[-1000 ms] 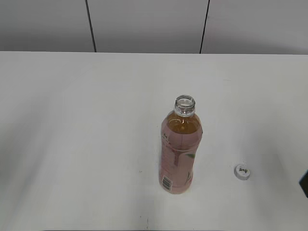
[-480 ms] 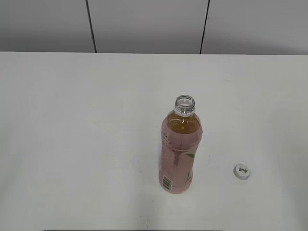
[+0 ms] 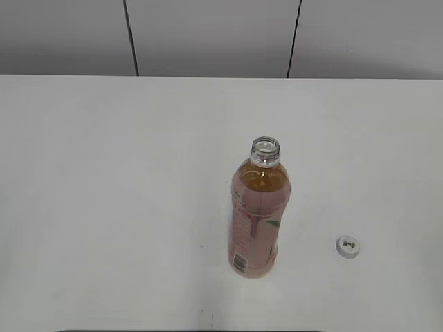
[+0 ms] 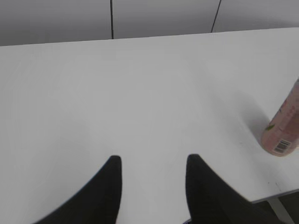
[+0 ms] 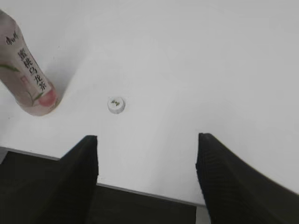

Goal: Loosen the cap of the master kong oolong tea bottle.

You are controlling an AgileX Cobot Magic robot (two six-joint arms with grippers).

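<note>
- White table (image 3: 104, 173) below grey wall panels (image 3: 208, 34).
- Left gripper (image 4: 152, 161) spread, empty; oolong tea bottle (image 4: 285, 123) far to its right.
- Right gripper (image 5: 147, 137) wide apart, empty; cap (image 5: 116, 104) lies ahead-left, bottle beyond, uncapped.

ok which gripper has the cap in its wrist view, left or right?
The right gripper: the white cap lies on the table just ahead of its open fingers, beside the oolong tea bottle. The left gripper sees only the bottle's base.
</note>
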